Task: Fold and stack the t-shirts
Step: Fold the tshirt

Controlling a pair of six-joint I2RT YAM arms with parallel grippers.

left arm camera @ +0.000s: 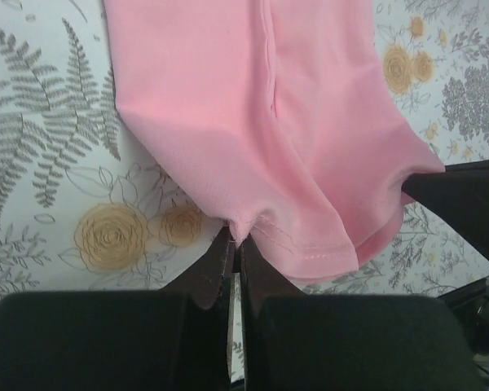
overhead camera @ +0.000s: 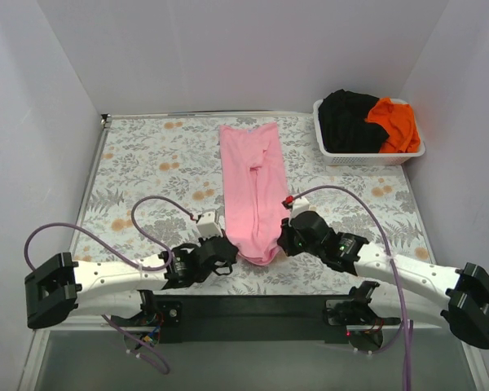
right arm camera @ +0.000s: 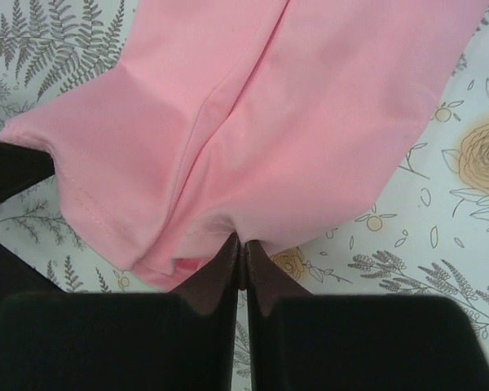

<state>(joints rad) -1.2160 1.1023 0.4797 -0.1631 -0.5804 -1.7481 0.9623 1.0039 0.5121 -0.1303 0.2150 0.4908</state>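
The light pink t-shirt (overhead camera: 253, 189) lies folded into a long narrow strip down the middle of the table. My left gripper (overhead camera: 226, 247) is shut on its near left corner, with pink cloth (left arm camera: 261, 122) pinched at the fingertips (left arm camera: 222, 251). My right gripper (overhead camera: 286, 237) is shut on its near right corner, with the pink cloth (right arm camera: 293, 122) pinched there too. The near end sags between the two grippers. The black t-shirt (overhead camera: 349, 120) and the bright orange t-shirt (overhead camera: 394, 122) lie bundled in the basket at the back right.
The white lattice basket (overhead camera: 371, 156) stands at the far right corner. The table has a floral cloth (overhead camera: 155, 171). White walls close in on three sides. Purple cables loop over both arms.
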